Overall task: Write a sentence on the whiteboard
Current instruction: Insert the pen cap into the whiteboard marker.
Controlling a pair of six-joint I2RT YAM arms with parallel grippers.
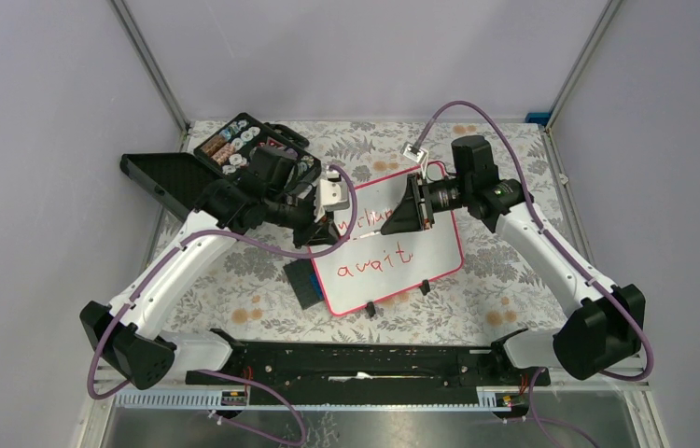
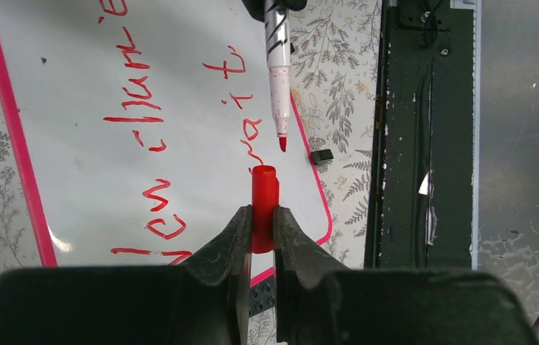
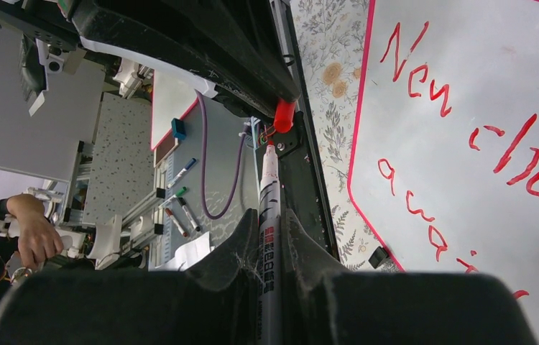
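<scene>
The whiteboard lies tilted mid-table with a pink-red frame. On it is the sentence in red marker, "New cha…" above "await", also legible in the left wrist view and the right wrist view. My left gripper is shut on a red marker cap, open end forward. My right gripper is shut on the white marker. Its red tip points at the cap from a short gap above the board. The two grippers face each other over the board's upper left, left gripper and right gripper.
An open black case of small parts sits at the back left. A dark grey studded plate lies against the board's left edge. Two black clip feet hold the board's near edge. A black rail runs along the table's near side.
</scene>
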